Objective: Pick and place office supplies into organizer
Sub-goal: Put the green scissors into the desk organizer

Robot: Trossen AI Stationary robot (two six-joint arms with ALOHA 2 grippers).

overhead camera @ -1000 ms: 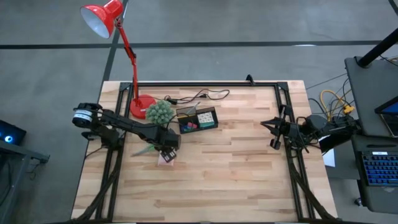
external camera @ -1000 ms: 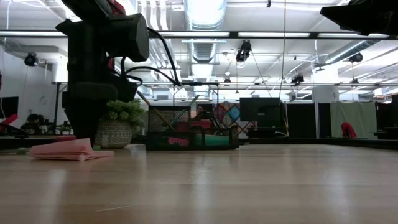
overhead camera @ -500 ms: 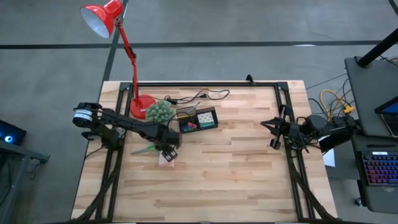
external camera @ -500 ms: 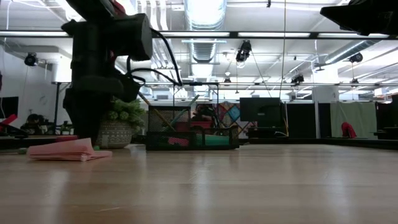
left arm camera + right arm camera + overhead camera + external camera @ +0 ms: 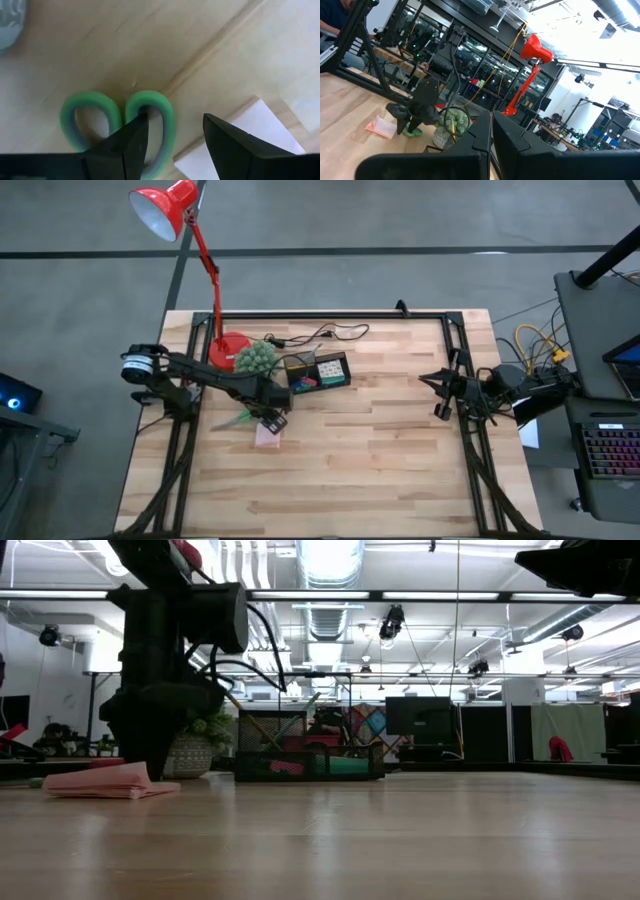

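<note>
My left gripper hangs open, pointing down, over the handles of the green-handled scissors, just left of the pink sticky-note pad. In the left wrist view the scissors' two green loops lie flat on the wood, and a corner of the pad shows beside them. The black organizer, with small coloured items inside, stands toward the far edge. My right gripper waits shut at the table's right side. My left gripper comes from above. One fingertip stands over the hole of one handle loop, and the other fingertip stands outside it over bare wood. Whether either finger touches the scissors cannot be told.
A spiky green ball plant and the red lamp's round base stand just beyond the left gripper. A black cable runs along the far edge. Bare wood stretches across the table's middle and near half.
My left gripper has barely moved and is still over the scissors' handles. The pad and the scissors lie where they were.
</note>
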